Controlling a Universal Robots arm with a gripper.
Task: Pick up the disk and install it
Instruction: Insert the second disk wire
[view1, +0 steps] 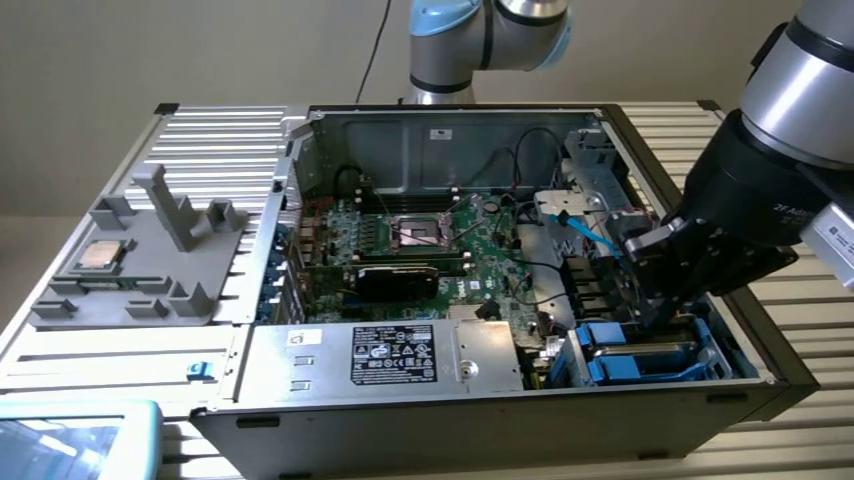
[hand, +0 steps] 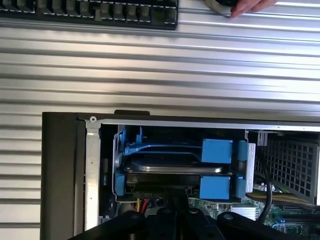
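Note:
The disk (hand: 172, 168), a silver-grey drive, stands on edge in the drive bay between blue carrier rails (hand: 216, 150) at the corner of the open computer case (hand: 60, 165). My gripper (hand: 175, 212) hangs at the inner edge of the bay with its black fingers together and nothing visible between them. In the exterior view the gripper (view1: 654, 312) reaches down into the case at the exterior view's right, right beside the blue carriers (view1: 638, 362). I cannot tell whether the fingertips touch the disk.
A grey box with a black label (view1: 394, 355) fills the case's front. The motherboard (view1: 414, 240) and a blue cable (view1: 587, 235) lie behind. A small silver chip (view1: 100, 257) sits on a grey fixture (view1: 174, 215). A fingertip (hand: 250, 6) shows above the ribbed table (hand: 160, 65).

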